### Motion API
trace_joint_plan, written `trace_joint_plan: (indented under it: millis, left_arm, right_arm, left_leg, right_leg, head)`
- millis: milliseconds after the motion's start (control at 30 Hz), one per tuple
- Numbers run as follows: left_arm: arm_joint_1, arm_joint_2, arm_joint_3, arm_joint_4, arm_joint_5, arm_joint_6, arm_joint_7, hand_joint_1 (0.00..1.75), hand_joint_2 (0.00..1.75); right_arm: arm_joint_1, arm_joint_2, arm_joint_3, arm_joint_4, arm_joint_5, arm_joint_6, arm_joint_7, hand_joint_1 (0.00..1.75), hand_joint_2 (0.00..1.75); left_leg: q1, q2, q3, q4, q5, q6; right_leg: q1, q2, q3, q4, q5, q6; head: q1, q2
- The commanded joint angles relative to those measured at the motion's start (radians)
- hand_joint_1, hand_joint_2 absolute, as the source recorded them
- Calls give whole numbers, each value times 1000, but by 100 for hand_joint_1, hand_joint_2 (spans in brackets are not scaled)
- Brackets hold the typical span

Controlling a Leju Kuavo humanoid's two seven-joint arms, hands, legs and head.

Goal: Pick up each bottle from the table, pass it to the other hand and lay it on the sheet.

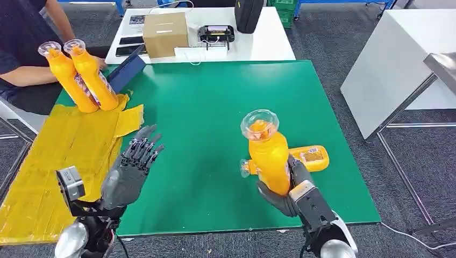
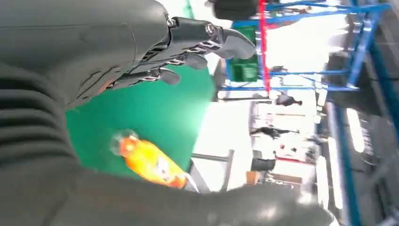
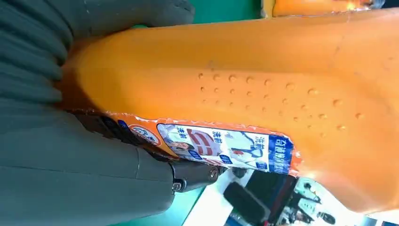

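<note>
— Where is the bottle now?
— You see the right hand [image 1: 285,188] holding an orange bottle [image 1: 267,150] upright, near the green table's [image 1: 215,97] front edge.
— And the left hand [image 1: 132,166]?
— Fingers spread, holding nothing, beside the yellow sheet [image 1: 64,150].

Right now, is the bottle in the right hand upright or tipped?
Roughly upright. The right hand grips the bottle low on its body, clear cap on top, above the green table. Another bottle lies flat behind it.
</note>
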Motion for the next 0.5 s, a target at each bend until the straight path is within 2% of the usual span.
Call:
trace_joint_plan:
  millis: [33, 133, 300, 400, 500]
  left_arm:
    - [-5, -15, -116, -53, -40, 16, -15, 0, 175]
    - [1, -13, -139, -69, -52, 2, -38, 0, 175]
    - [2, -14, -141, -72, -54, 3, -38, 0, 175]
    - [19, -34, -166, -102, -104, 8, -62, 0, 175]
    - [17, -26, -196, -110, -120, 7, -68, 0, 175]
  right_arm:
    - [-72, 24, 81, 97, -8, 15, 15, 175, 175]
    - [-79, 13, 127, 100, -1, 39, 27, 175, 175]
    - [-78, 14, 132, 100, 3, 37, 29, 175, 175]
    - [-81, -2, 164, 94, 10, 47, 27, 175, 175]
    - [-112, -20, 219, 94, 60, 57, 41, 175, 175]
  left_leg:
    - [1, -1, 2, -1, -1, -1]
    - [1, 0, 2, 0, -1, -1]
    - [1, -2, 2, 0, -1, -1]
    - [1, -1, 2, 0, -2, -1]
    - [1, -1, 1, 0, -2, -1]
  right_leg:
    - [0, 3, 2, 0, -1, -1]
    - [1, 4, 2, -1, 0, -1]
    - [0, 4, 2, 0, -1, -1]
    - [0, 4, 2, 0, -1, -1]
    - [0, 4, 1, 0, -1, -1]
  head:
    - [0, 0]
    - [0, 0]
    - [0, 0]
    - [0, 0]
    - [0, 0]
